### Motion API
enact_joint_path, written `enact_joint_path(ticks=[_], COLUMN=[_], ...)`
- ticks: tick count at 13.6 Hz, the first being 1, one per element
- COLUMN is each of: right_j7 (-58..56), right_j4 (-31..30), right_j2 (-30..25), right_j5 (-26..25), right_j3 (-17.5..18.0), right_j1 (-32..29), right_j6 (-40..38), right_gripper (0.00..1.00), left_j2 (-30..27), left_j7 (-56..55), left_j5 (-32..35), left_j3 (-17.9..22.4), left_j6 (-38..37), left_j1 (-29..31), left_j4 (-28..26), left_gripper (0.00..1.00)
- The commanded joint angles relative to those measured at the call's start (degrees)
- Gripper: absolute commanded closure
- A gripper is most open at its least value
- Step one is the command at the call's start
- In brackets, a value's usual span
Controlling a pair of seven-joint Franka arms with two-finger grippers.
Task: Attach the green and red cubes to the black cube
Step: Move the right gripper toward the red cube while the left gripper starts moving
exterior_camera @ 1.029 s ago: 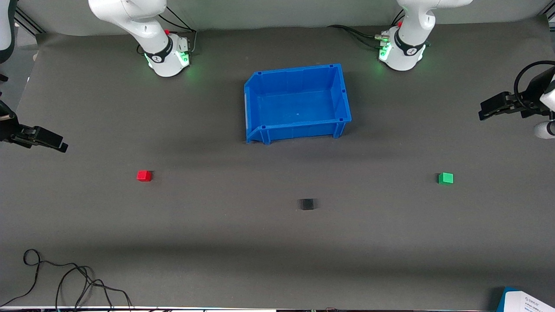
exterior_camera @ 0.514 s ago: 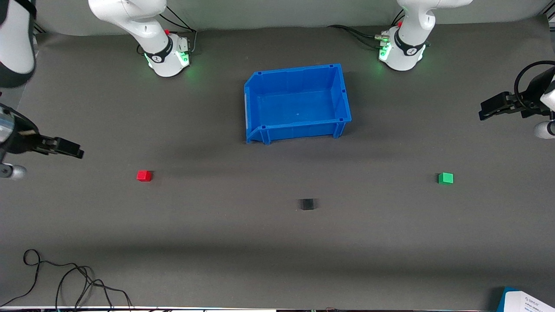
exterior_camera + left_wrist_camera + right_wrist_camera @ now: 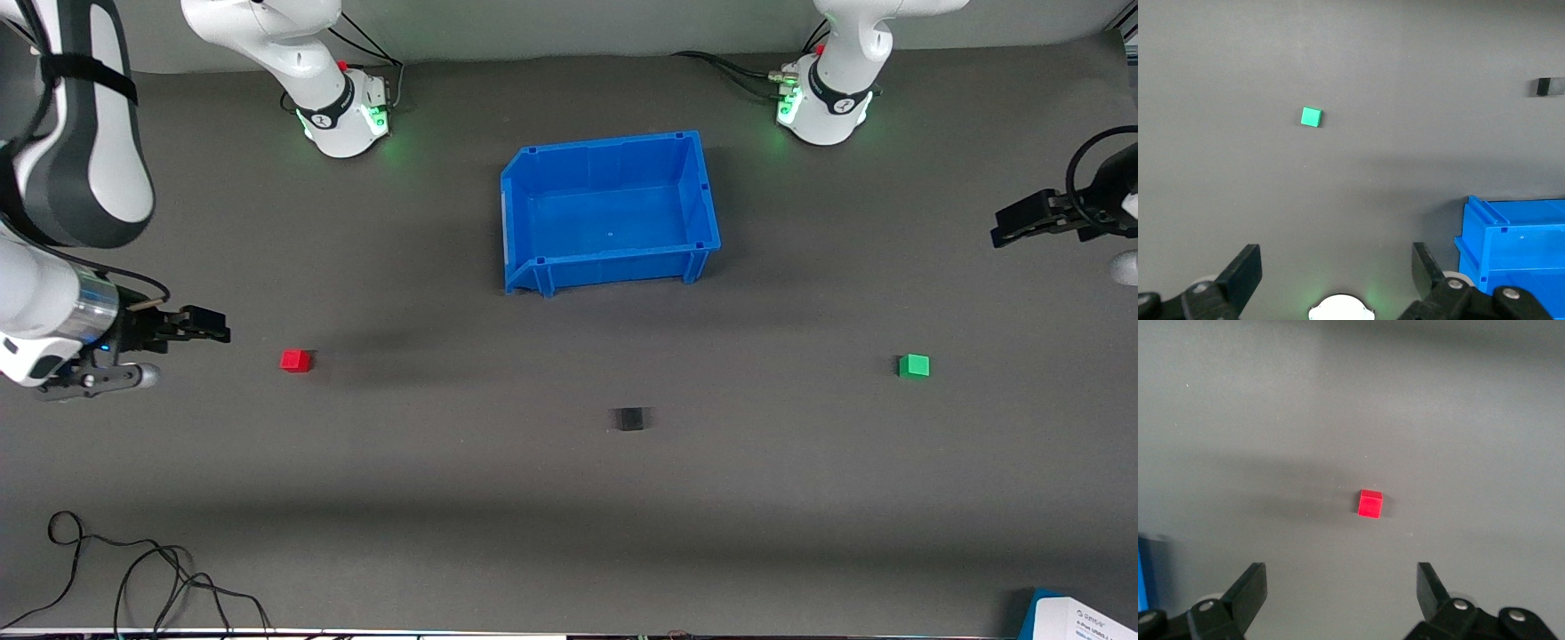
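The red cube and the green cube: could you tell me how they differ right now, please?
The red cube is red and lies toward the right arm's end of the table; the green cube is green, toward the left arm's end. Both look the same size, rest on the mat, and are untouched.

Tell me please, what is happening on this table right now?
Nothing is held yet. The right gripper is open in the air, still well away from the red cube at the right arm's end of the table. The left gripper is also open, above the left arm's end, not over the green cube. The black cube sits alone between the two coloured cubes, nearer the front camera than the blue bin. All three cubes lie apart on the grey mat.
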Motion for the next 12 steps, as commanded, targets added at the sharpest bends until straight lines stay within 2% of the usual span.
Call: enact_joint_path(ticks=[1,3,6,8,12], right_j7=[-3.61,-2.75,5.32,14.08,28.96], right_j4=[-1.85,-1.41,0.52,0.53,0.52], right_j2=[-0.4,0.47,3.37,3.38,4.17], right_j5=[1.08,1.25,1.25,1.08,0.64], right_j3=[-0.34,-0.43,-0.52,-0.52,-0.43], right_j1=[0.25,-0.01,-0.54,-0.1,0.08], right_j6=[2.16,1.81,1.55,1.55,1.46], right_gripper=[0.0,0.01,0.01,0.01,0.01], left_j2=[0.32,1.02,1.9,3.74,7.95], left_j7=[-1.62,-9.15,-22.06,-37.41,-53.87], left_j5=[-0.36,-0.18,-0.18,-0.01,-0.79], left_j3=[0.1,0.1,0.19,0.19,0.1], left_j6=[0.29,0.82,0.64,1.17,3.45], left_j1=[2.24,2.6,5.94,6.82,10.51], left_j4=[-0.15,-0.15,-0.24,-0.24,-0.15], left_gripper=[0.0,0.0,0.0,0.0,0.0])
